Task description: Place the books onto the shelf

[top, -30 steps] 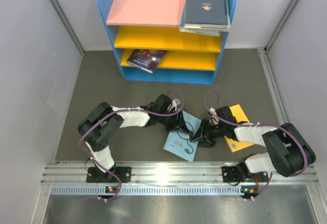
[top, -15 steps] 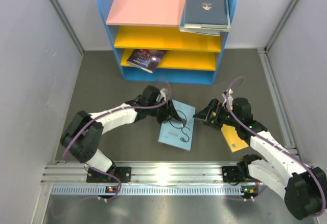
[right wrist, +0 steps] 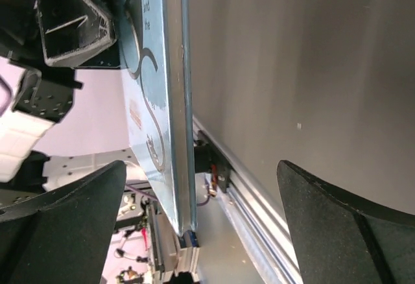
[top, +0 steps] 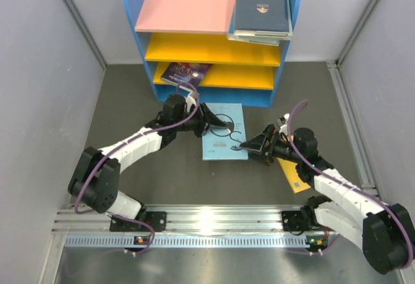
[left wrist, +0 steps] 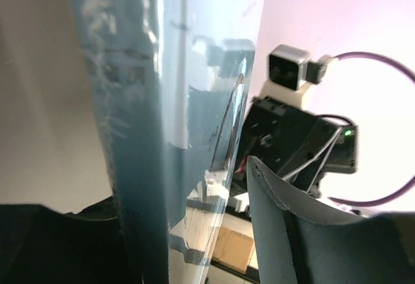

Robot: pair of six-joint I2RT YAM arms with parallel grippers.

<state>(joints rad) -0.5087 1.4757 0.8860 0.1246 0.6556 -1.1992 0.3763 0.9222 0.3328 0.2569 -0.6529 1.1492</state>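
Our left tool [top: 209,122] is closed on one edge of the light blue book [top: 225,135] with the black swirl. The book is just in front of the shelf [top: 137,37], near its blue base. Our right tool [top: 249,146] is wide open and holds nothing. It sits at the corner of the book farthest from the shelf, and its wrist view shows the book's thin edge between its two fingers.

What could go wrong? The book is thin and we hold it by one edge only, so it could bend, sag or slip out on the way up. If the right tool shuts while the left one pulls, the two could twist the book or rip it. The book could also bump the front of a yellow board instead of sliding in.

The purple galaxy book [top: 186,73] lies on the lower yellow board [top: 246,76] of the shelf. It pokes out over the front, close to our left arm, so a bump could knock it off.

The dark navy book [top: 262,6] sits on a small pile on the right end of the pink top board [top: 185,11]. We see pale books under it, but we cannot tell how many. The yellow-orange book [top: 296,177] is not on the shelf yet. It lies on the counter [top: 130,115], well in front of the shelf, partly under our right arm.
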